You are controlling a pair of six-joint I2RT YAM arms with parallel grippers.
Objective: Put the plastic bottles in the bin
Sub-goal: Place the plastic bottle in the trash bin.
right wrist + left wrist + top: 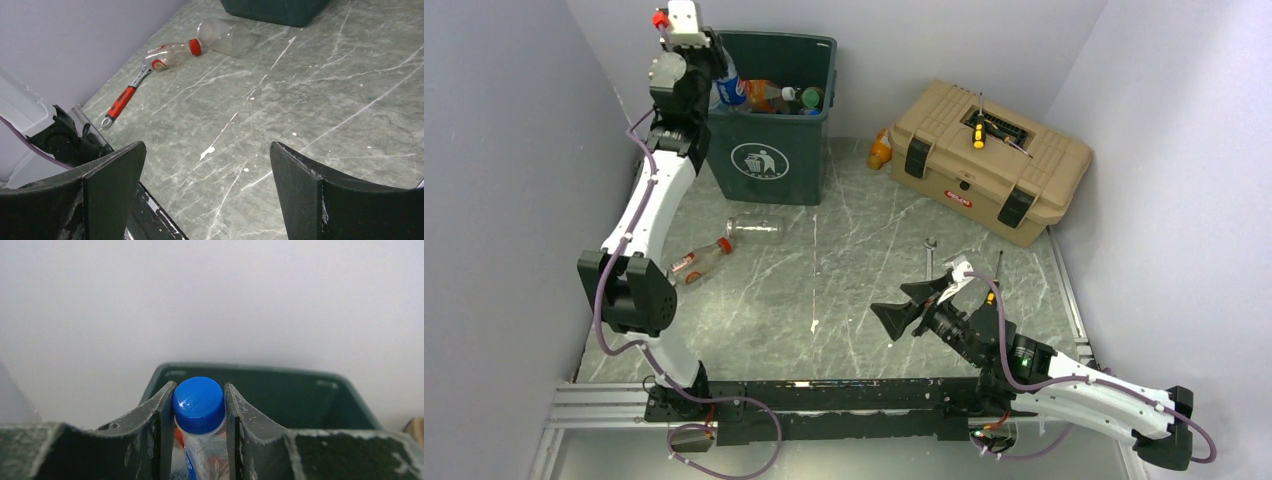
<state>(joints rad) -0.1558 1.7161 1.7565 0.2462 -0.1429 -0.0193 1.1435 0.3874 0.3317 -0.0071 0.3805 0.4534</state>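
The dark green bin (769,150) stands at the back left, and an orange bottle (764,95) and a green one (811,98) lie inside. My left gripper (722,72) is raised at the bin's left rim, shut on a clear blue-capped bottle (198,405) with a blue label. The bin's opening (280,390) lies just beyond it. On the table lie a clear bottle (754,227) and a red-capped bottle (699,260); the right wrist view shows the clear one (225,36) and the red-capped one (170,54) too. An orange bottle (880,150) sits beside the toolbox. My right gripper (911,305) hovers low mid-table, open and empty.
A tan toolbox (989,160) with a yellow-handled screwdriver (978,130) on its lid stands at the back right. A small spanner (930,250) lies ahead of the right gripper. A red-handled wrench (122,100) lies near the left wall. Walls close in three sides.
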